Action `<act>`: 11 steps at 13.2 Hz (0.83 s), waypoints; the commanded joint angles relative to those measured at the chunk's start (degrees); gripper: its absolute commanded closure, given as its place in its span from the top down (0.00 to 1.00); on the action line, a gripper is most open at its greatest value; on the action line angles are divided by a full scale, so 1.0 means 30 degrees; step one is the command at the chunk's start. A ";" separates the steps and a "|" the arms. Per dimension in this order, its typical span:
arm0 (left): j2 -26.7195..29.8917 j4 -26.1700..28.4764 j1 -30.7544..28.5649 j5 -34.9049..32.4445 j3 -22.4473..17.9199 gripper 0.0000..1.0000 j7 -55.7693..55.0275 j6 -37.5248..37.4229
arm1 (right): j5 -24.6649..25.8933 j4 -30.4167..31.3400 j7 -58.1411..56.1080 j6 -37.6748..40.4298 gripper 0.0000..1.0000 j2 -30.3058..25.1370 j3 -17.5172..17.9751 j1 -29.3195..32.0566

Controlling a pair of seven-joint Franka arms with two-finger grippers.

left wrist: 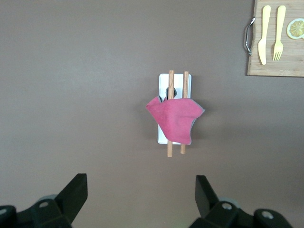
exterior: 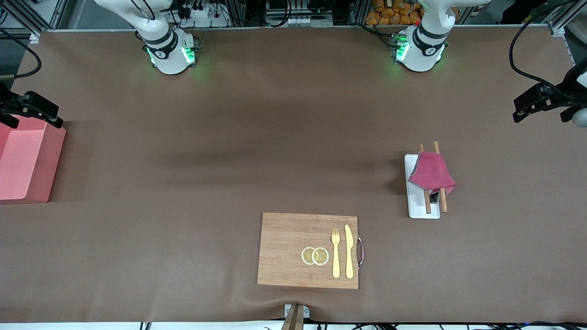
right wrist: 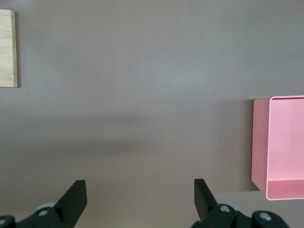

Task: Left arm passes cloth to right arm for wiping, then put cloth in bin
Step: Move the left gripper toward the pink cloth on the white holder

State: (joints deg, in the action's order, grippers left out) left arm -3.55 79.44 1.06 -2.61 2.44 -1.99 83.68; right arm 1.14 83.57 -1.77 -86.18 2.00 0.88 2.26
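The magenta-red cloth (exterior: 433, 173) with a grey edge lies draped over two wooden chopsticks (exterior: 427, 201) on a white tray (exterior: 418, 208), toward the left arm's end of the table. In the left wrist view the cloth (left wrist: 175, 118) is straight below the camera. My left gripper (left wrist: 141, 199) is open and empty, high over bare table beside the tray. The pink bin (exterior: 51, 160) stands at the right arm's end. My right gripper (right wrist: 140, 199) is open and empty, high over bare table, with the bin (right wrist: 260, 142) off to one side. Both grippers show in the front view.
A bamboo cutting board (exterior: 289, 247) lies nearer to the front camera, bearing a yellow fork (exterior: 336, 252), a knife (exterior: 349, 250) and two lemon slices (exterior: 315, 255). My black grippers overhang the table at the right arm's end (exterior: 32, 107) and the left arm's end (exterior: 541, 98).
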 commanded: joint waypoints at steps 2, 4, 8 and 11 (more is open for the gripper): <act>0.0042 -0.0025 -0.0030 0.0285 -0.0226 1.00 0.0428 -0.0295 | 0.0001 -0.0026 0.0238 0.0338 1.00 0.0037 0.0118 0.0274; -0.0046 -0.0025 -0.0147 0.0314 -0.0197 1.00 0.0370 -0.0295 | 0.0001 -0.0025 0.0209 0.0426 1.00 0.0037 0.0089 0.0303; -0.0864 0.0004 0.0262 0.0314 -0.0021 1.00 0.0340 -0.0295 | 0.0001 -0.0055 0.0238 0.0397 1.00 0.0037 0.0089 0.0303; -0.2968 0.0121 0.0730 0.0256 0.0154 1.00 0.0457 -0.0237 | 0.0001 -0.0055 0.0209 0.0426 1.00 0.0066 0.0089 0.0303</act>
State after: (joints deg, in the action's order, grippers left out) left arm -8.08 80.56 2.50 -2.45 2.71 -1.50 83.22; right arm 1.14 83.71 -1.73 -85.35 2.10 0.74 2.49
